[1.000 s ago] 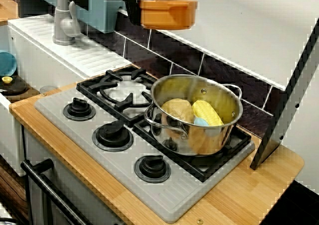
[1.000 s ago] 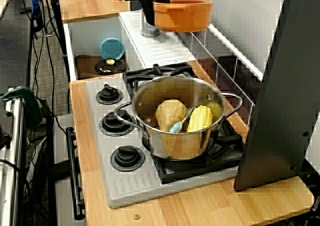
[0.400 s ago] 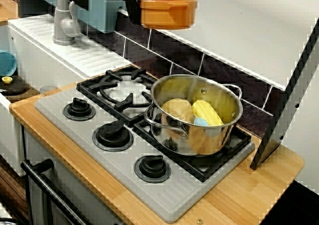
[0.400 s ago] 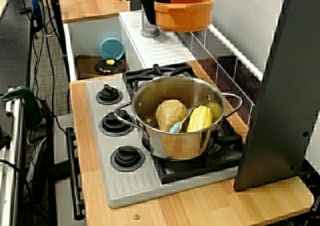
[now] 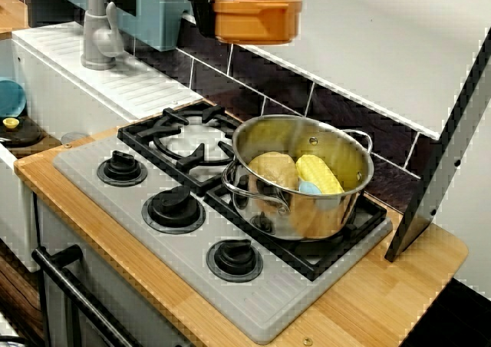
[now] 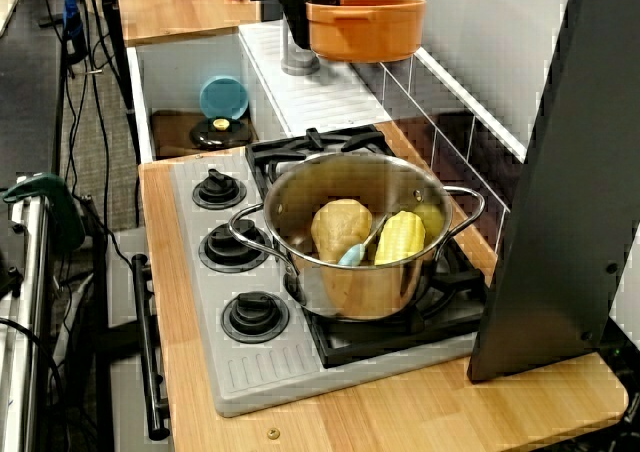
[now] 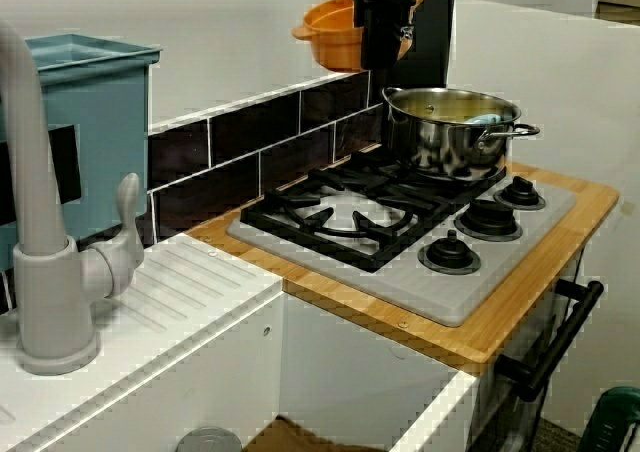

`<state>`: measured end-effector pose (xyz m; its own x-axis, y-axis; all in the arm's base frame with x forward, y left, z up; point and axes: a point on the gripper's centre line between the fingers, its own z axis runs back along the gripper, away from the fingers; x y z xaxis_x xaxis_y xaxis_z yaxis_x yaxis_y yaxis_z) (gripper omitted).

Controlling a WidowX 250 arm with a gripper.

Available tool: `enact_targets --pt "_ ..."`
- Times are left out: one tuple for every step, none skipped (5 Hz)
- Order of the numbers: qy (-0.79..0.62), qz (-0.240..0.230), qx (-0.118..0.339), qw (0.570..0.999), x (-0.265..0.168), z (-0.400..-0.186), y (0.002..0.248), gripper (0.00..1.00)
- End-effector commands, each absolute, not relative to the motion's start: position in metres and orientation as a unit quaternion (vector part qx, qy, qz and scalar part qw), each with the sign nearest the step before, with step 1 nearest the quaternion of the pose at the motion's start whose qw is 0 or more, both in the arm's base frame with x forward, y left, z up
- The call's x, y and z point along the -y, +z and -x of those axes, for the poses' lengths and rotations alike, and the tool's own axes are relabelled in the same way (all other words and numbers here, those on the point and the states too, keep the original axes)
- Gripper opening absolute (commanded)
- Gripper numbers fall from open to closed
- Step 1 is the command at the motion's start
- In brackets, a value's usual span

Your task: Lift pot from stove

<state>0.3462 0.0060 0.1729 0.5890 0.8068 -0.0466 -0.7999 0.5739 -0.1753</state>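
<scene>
Orange pot held high in air above stove, well clear of black grates. Gripper clamped on pot's rim. Steel pot sits on near burner (corn and other toy food inside). Far burner bare.

Matt orange plastic pot, shiny steel pot (mirror-bright), wood counter

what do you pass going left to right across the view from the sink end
grey faucet → teal bin → empty burner grate → orange pot in the gripper → steel pot
</scene>
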Motion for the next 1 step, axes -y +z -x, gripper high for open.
enact_targets --pt "0.451 0.11 0.066 0.883 -0.0083 -0.3424 0.2074 0.0"
